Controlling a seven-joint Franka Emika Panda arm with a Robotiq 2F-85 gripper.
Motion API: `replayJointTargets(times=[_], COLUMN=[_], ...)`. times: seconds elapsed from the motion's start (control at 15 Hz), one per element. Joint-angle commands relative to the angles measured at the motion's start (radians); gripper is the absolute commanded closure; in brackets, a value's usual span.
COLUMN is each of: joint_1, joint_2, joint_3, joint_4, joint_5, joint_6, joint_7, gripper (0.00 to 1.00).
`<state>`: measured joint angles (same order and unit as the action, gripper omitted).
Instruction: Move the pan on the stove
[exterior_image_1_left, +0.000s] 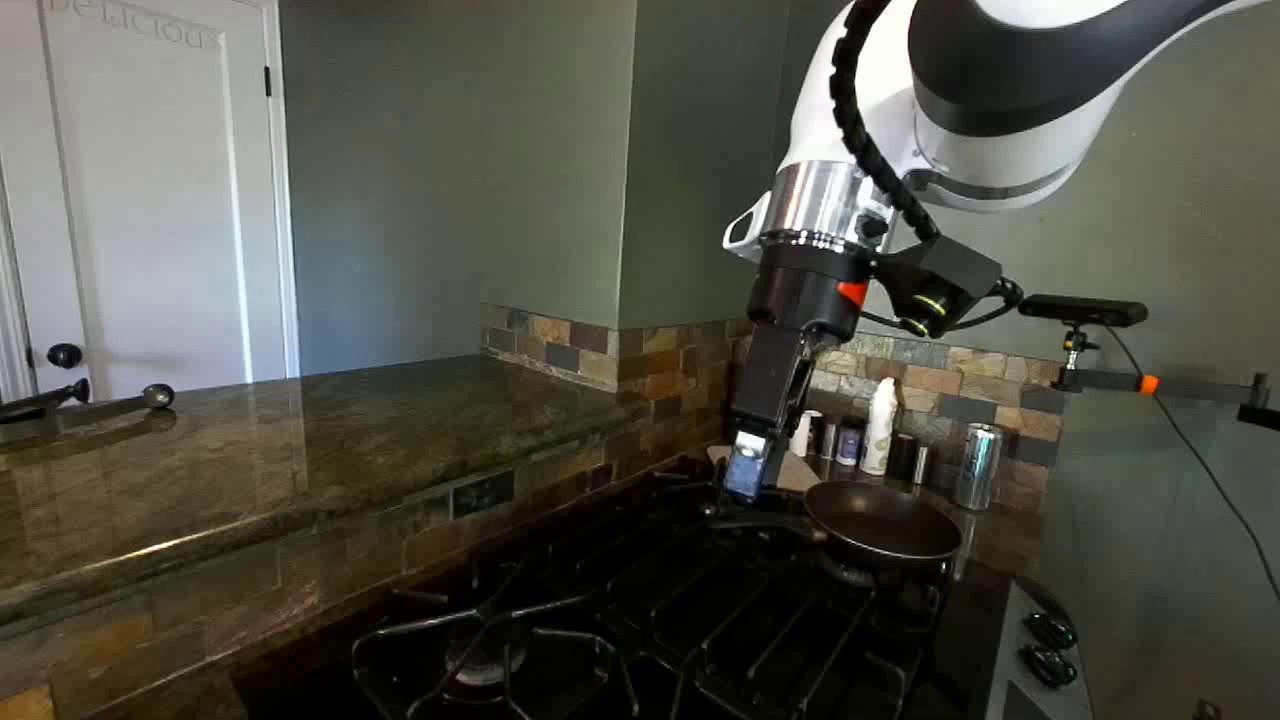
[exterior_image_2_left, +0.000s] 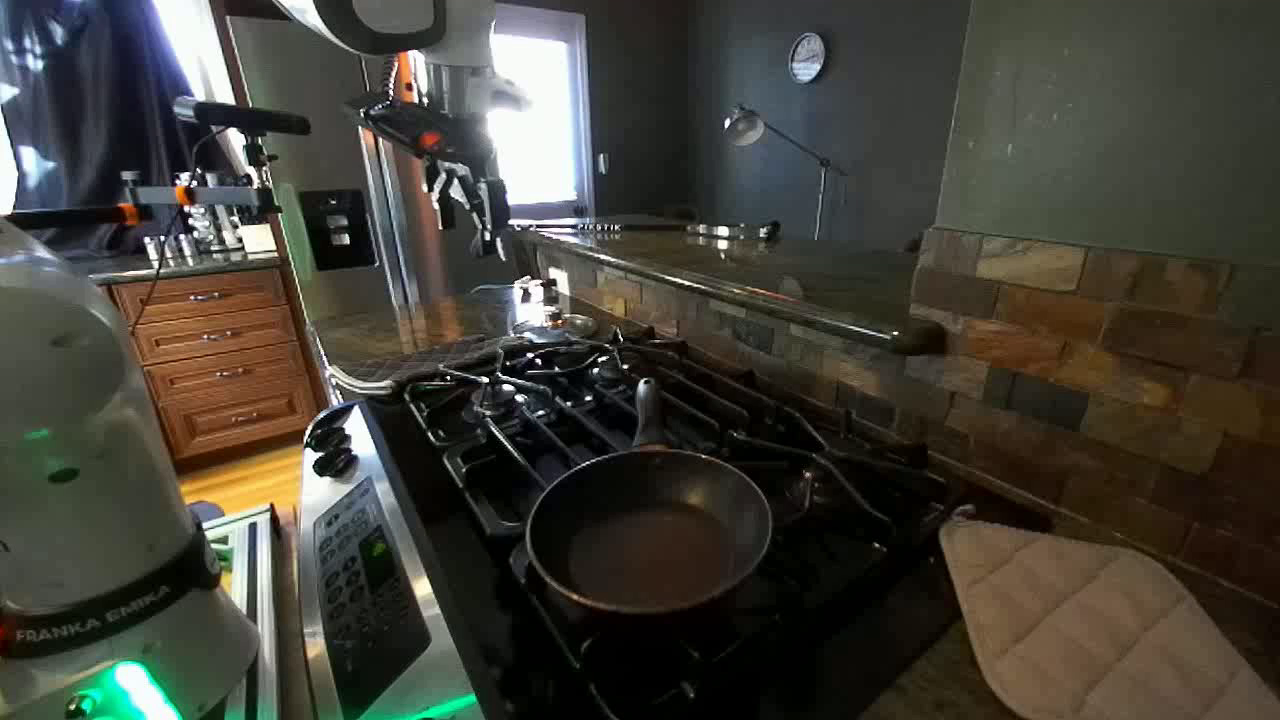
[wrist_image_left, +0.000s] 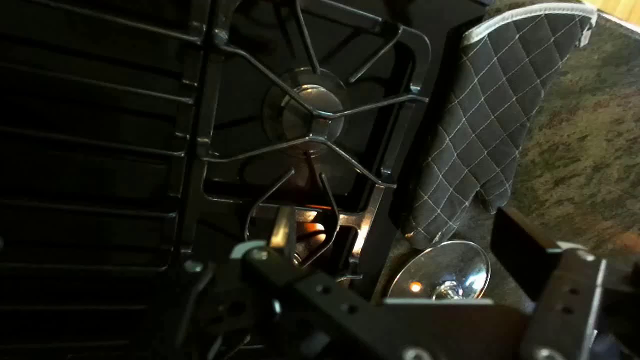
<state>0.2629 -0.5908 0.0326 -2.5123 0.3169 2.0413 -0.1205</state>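
Note:
The dark pan (exterior_image_1_left: 880, 515) sits on the grates of the black stove (exterior_image_1_left: 760, 620), and it also shows in an exterior view (exterior_image_2_left: 650, 535). Its handle (exterior_image_2_left: 648, 410) points along the stove over the middle grates. The pan is out of the wrist view. My gripper (exterior_image_2_left: 468, 228) hangs in the air above the end of the stove away from the pan and holds nothing. In the wrist view the gripper (wrist_image_left: 395, 235) has its fingers wide apart. Below it show a stove burner (wrist_image_left: 312, 112) and the counter beside the stove.
A grey quilted oven mitt (wrist_image_left: 480, 125) and a glass lid (wrist_image_left: 445, 265) lie on the counter beside the stove. A pale pot holder (exterior_image_2_left: 1090, 610) lies near the pan. Canisters and bottles (exterior_image_1_left: 880, 430) stand behind the pan. A raised stone counter (exterior_image_1_left: 300, 430) runs along the stove.

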Motion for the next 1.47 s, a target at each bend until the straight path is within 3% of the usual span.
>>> replayJointTargets(times=[0.0,0.33,0.53,1.07,1.13,1.4], joint_1=[-0.018,-0.018,-0.092,-0.331,-0.290,-0.329], joint_2=[0.000,0.000,-0.007,-0.025,-0.012,-0.011], joint_3=[0.015,0.015,0.007,-0.098,-0.095,-0.112], joint_4=[0.003,0.003,-0.028,-0.111,-0.074,-0.089], joint_5=[0.009,0.009,-0.027,-0.063,-0.045,-0.053], joint_6=[-0.006,-0.006,0.022,0.073,0.033,0.049], joint_7=[-0.007,-0.007,0.069,0.168,0.118,0.134], gripper=[0.00,0.00,0.00,0.00,0.00,0.00])
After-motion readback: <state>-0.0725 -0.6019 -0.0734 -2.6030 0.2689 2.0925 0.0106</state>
